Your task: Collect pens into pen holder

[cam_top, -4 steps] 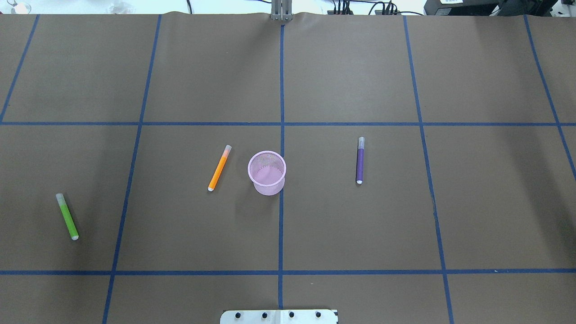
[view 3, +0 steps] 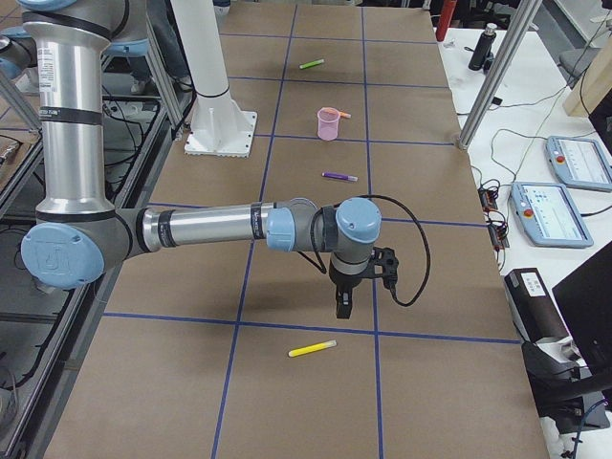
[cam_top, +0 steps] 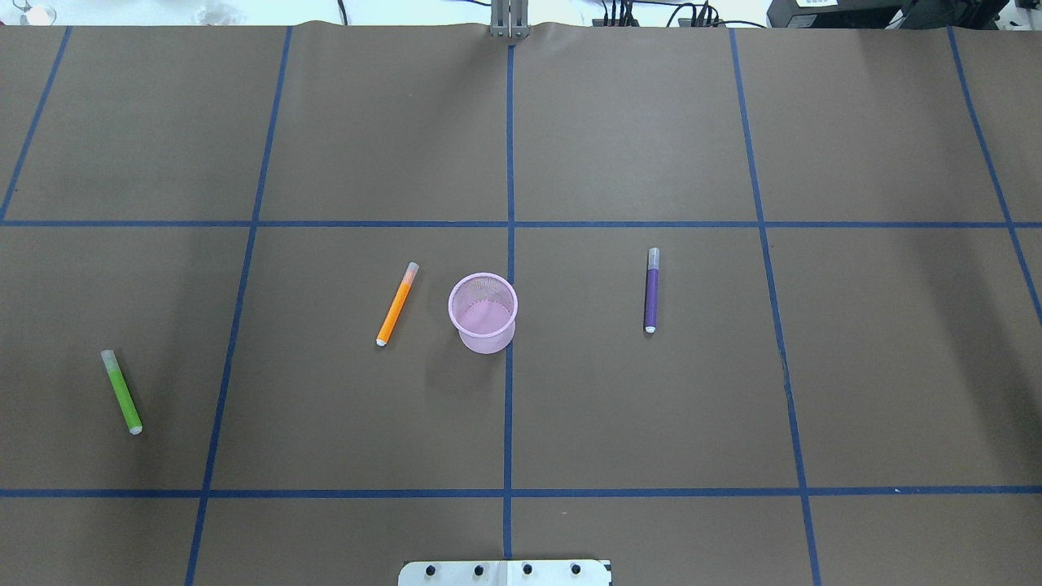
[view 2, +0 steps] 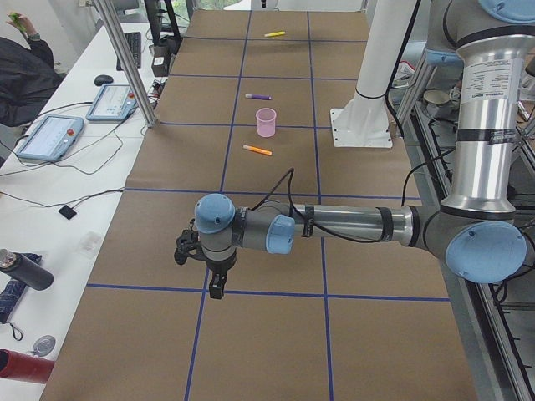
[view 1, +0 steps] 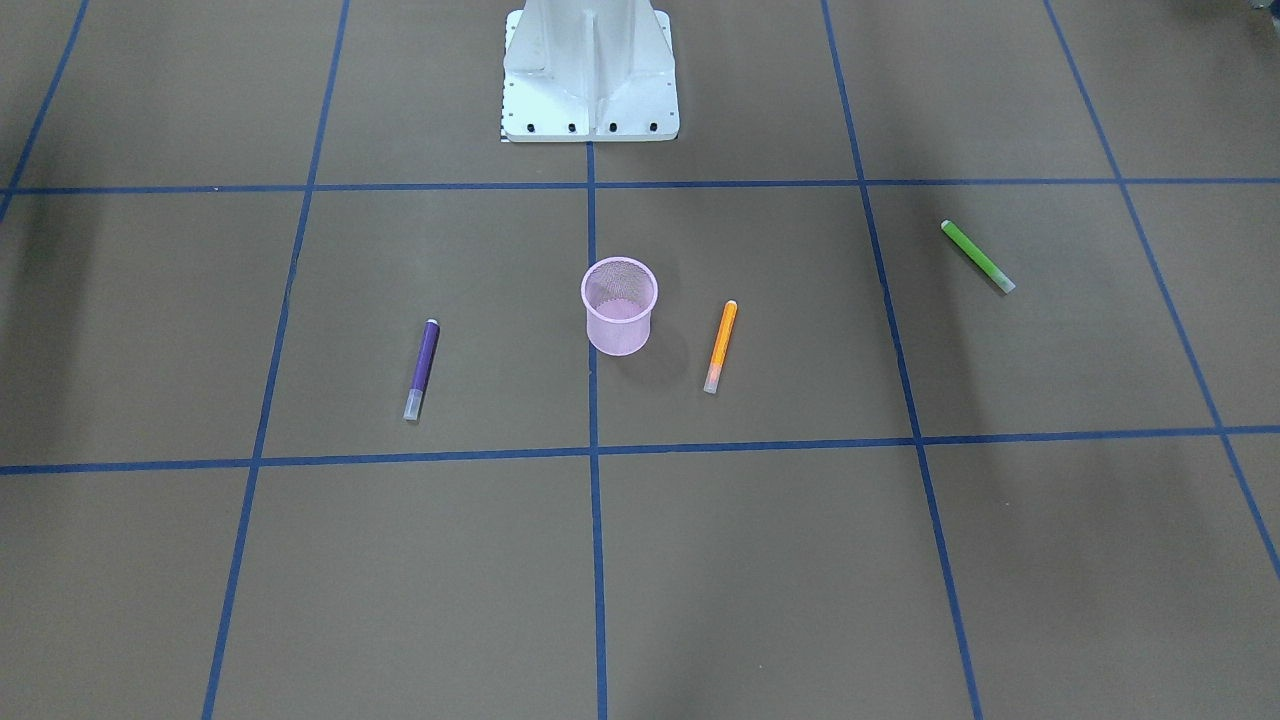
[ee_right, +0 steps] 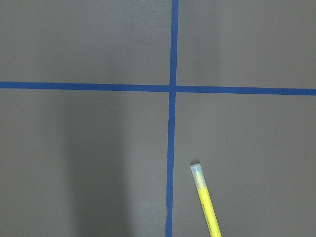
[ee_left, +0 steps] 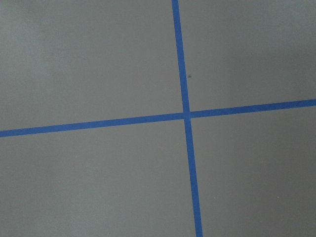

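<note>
Brown paper is covering your worktop (cam_top: 635,122), and blue tape lines (cam_top: 510,163) are cutting it into a grid. The white base plate (view 1: 590,70) is standing at the robot's edge. Along the side bench, control tablets (view 2: 50,136) are lying among cables, and a person (view 2: 21,71) in a dark sleeve is sitting at the far corner.

The pen holder (cam_top: 483,312) is standing upright near the middle, just left of the centre line, with nothing crowding it. The orange pen (cam_top: 397,303) is lying beside it on the robot's left, apart from it, with its pale cap pointing away from the robot and leaning toward the cup. The purple pen (cam_top: 651,290) is lying well to the right, almost straight, cap away from the robot. The green pen (cam_top: 121,391) is lying far left, cap away and tilted outward.

You are seeing the yellow pen (view 3: 313,349) only in the two side views and the right wrist view, flat, near the right gripper (view 3: 342,308). The left gripper (view 2: 215,288) is hanging over bare paper. You cannot tell how either pair of jaws is set.
</note>
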Robot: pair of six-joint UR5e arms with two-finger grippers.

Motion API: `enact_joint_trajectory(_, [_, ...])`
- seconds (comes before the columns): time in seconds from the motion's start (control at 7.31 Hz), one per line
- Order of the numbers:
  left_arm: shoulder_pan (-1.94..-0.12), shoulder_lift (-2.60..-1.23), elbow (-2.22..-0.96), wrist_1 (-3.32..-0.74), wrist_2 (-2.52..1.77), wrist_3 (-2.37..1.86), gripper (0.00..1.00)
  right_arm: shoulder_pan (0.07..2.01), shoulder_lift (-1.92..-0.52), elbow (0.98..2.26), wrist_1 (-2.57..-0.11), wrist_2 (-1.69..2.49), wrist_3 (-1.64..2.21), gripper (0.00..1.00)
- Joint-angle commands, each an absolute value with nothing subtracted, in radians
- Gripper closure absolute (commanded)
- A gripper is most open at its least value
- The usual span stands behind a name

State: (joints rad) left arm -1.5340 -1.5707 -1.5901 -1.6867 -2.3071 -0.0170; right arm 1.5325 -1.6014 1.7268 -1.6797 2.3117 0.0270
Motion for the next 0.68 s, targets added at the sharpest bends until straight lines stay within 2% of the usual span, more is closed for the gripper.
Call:
enact_joint_trajectory(0.0, [-1.534, -1.574, -1.589, -1.697, -2.307, -0.02, 0.0, 1.532, -1.601, 1.726, -1.68, 2.312, 0.026, 0.01])
enact_joint_trajectory(0.55, [-1.503, -1.578, -1.595, -1.759, -2.309, -0.026, 0.0, 1.531, -1.6, 1.736, -1.678, 2.319, 0.028, 0.01])
